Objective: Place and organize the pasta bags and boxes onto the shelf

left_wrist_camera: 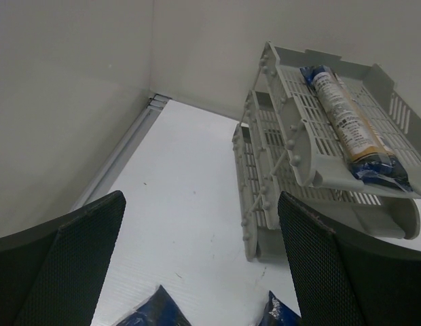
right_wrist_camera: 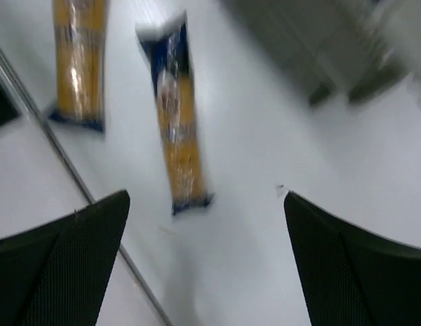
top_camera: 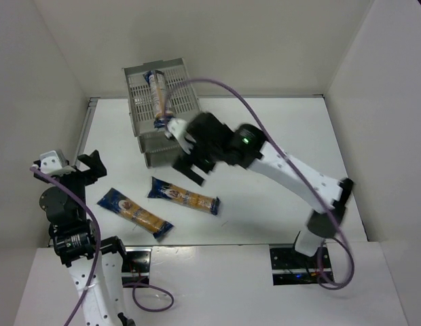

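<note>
Right black two-finger pincer (top_camera: 189,170): spread wide open, with nothing between the fingers. Hanging just in front of the light grey plastic shelf of stacked slatted trays (top_camera: 144,102), close to its low front edge, tipped down toward the white table (top_camera: 278,197). Most likely open and empty because one long narrow pasta packet with dark blue ends and a yellow middle (top_camera: 158,95) already lies on the top tray of the shelf, running from back to front, its near blue end at the tray's front lip. So nothing to carry right now. White right arm stretched far out from its base, reaching across the table to the front right of the shelf. Two more blue and yellow packets flat on the table, apart from each other: the nearer packet (top_camera: 184,195) a little way in front of the shelf, the farther packet (top_camera: 134,212) further out from the shelf and more to the left. Both in the right wrist view too, but blurry there. Best guess for the next job: down to the nearer packet for a grab. Left black pincer (top_camera: 88,163): open and empty as well, held well to the left of the shelf, pointing toward its side. Left arm folded up close to its base, likely waiting out of the way.
</note>
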Controlling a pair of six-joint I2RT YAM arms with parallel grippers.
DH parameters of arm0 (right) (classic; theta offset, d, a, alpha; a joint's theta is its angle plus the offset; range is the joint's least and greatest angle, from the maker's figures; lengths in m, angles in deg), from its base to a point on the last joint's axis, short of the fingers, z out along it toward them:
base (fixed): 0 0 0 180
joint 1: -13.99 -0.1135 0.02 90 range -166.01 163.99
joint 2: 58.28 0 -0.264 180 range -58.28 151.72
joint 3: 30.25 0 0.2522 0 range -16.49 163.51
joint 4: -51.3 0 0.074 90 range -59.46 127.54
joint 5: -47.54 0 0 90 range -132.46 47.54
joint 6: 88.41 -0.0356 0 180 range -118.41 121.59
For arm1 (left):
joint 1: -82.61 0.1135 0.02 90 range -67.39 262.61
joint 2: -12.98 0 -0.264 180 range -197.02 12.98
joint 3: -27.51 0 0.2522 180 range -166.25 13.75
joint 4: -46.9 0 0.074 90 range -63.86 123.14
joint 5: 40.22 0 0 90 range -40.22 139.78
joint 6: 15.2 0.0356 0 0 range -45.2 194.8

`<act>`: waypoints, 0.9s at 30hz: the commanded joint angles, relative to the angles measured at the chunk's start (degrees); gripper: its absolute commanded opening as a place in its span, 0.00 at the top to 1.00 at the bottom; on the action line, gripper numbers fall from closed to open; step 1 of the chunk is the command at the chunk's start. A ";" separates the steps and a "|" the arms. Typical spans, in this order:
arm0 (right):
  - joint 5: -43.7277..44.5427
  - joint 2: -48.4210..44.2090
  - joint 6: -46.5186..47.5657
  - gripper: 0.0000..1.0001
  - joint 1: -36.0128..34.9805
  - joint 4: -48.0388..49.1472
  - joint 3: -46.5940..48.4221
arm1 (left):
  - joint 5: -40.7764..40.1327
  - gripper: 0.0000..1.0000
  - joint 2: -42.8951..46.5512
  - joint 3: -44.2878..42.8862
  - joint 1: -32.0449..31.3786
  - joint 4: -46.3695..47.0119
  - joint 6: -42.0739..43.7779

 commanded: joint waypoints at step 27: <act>3.53 -4.58 -7.40 0.01 -3.93 51.78 -55.84 | 5.51 0.00 -0.93 1.66 0.95 -0.30 -4.05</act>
